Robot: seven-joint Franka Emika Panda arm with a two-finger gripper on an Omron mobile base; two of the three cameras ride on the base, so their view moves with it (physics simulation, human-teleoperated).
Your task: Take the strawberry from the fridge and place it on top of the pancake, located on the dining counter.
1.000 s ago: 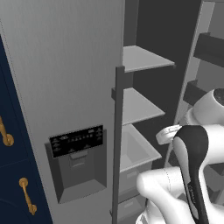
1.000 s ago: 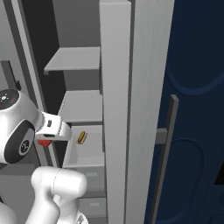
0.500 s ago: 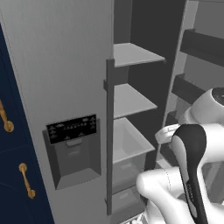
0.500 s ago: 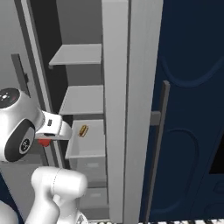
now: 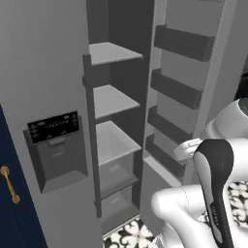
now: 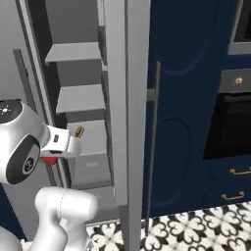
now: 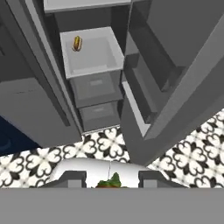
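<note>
Base has pulled back and swung since a second ago: whole view shifted, fridge (image 5: 121, 121) interior now sits further off, its open door swung clear on my right in the left base view, patterned floor tiles (image 6: 196, 228) now in frame. That's camera motion, nothing inside moved. Strawberry (image 6: 49, 159) is in my pincer (image 7: 111, 180), out of the fridge: red blob under the hand in the right base view, green leafy top plus a bit of red poking up between the fingertips in the hand view. Pincer is partly closed, clamped on the berry, jaws roughly berry-width apart, which fits a soft grip rather than a squeeze. Arm is tucked in close to the body, I'd guess to keep the berry clear of the door and shelves while the base drives. A small yellow-brown item (image 7: 77, 43) sits in the open white bin below the shelves, well apart from me, not task-relevant. Navy cabinet (image 6: 186, 98) and oven (image 6: 235, 117) are right of the fridge. Pick looks done; next is transit to the dining surface and the pancake. Risk: small berry slipping during the drive.
</note>
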